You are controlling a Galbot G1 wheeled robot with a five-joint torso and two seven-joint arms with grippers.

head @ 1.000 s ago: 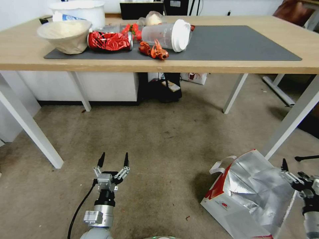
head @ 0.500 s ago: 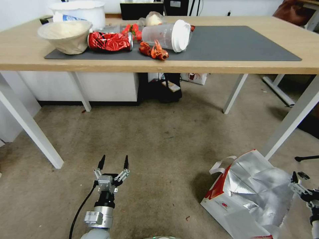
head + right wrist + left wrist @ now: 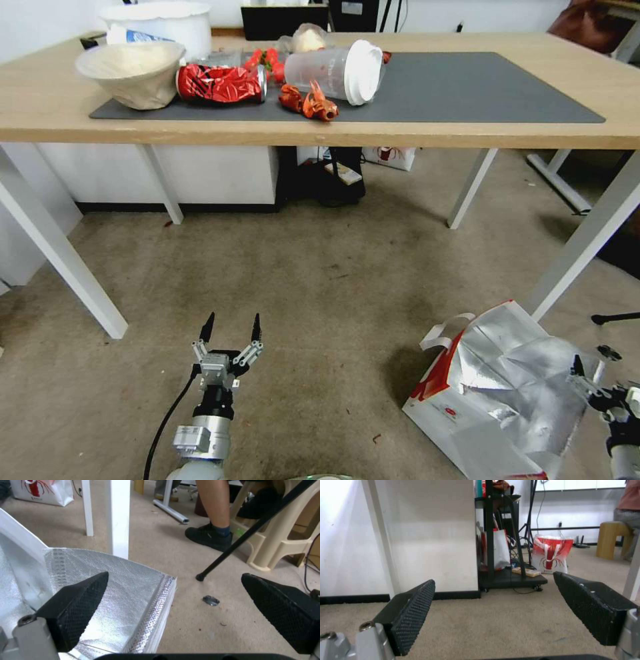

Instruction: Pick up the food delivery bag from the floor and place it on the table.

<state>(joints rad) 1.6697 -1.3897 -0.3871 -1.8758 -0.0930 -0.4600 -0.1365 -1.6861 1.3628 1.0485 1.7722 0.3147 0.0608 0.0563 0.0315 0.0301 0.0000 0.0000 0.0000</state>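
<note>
The food delivery bag [image 3: 507, 393] lies tipped on the floor [image 3: 320, 267] at the lower right, with its silver lining facing up and a white handle [image 3: 443, 333] at its far left corner. My right gripper [image 3: 600, 383] is low at the bag's right edge and open. In the right wrist view this gripper [image 3: 175, 574] straddles the foil rim [image 3: 156, 610], one finger over the lining and the other over bare floor. My left gripper [image 3: 231, 327] hangs open over bare floor, well left of the bag, with nothing between its fingers [image 3: 413, 615]. The table [image 3: 320, 137] with its dark mat [image 3: 467, 87] stands ahead.
A white table leg [image 3: 580, 247] stands just behind the bag, another [image 3: 63, 253] at the left. A bowl [image 3: 130, 70], crushed red can [image 3: 220, 83] and lidded cup [image 3: 337, 70] crowd the mat's left end. A black pole [image 3: 253, 530] and a person's shoe [image 3: 208, 536] are beyond the bag.
My right gripper has come down along the bag's right edge, lower in the head view. The left gripper has dropped slightly. The bag has not moved.
</note>
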